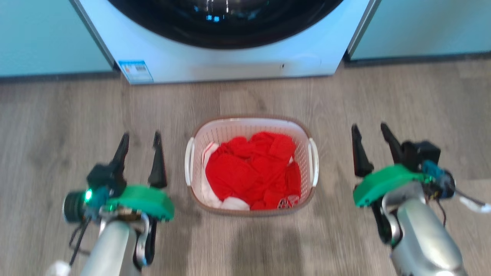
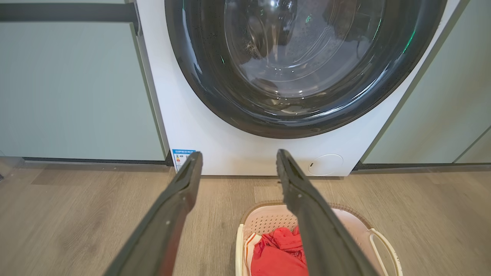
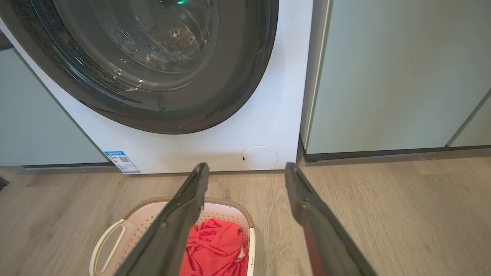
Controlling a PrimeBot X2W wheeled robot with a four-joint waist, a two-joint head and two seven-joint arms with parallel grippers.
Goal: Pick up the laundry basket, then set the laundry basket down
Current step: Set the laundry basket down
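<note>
The laundry basket (image 1: 303, 134) stands on the wood floor in front of a washing machine, white and perforated with a brown rim band and a white handle on each side. Red and white clothes (image 1: 253, 170) fill it. My left gripper (image 1: 141, 135) hovers open to its left, fingers apart with nothing between them. On the other side my right gripper (image 1: 369, 127) is open too, well off the right handle. The left wrist view has the basket (image 2: 268, 220) at the bottom behind my right-hand finger. The right wrist view shows the basket (image 3: 147, 214) at lower left.
A white front-loading washing machine (image 1: 230, 57) with a dark round door stands just beyond the basket, between pale green cabinet fronts (image 1: 42, 34). Wood floor (image 1: 402, 99) lies on both sides of the basket.
</note>
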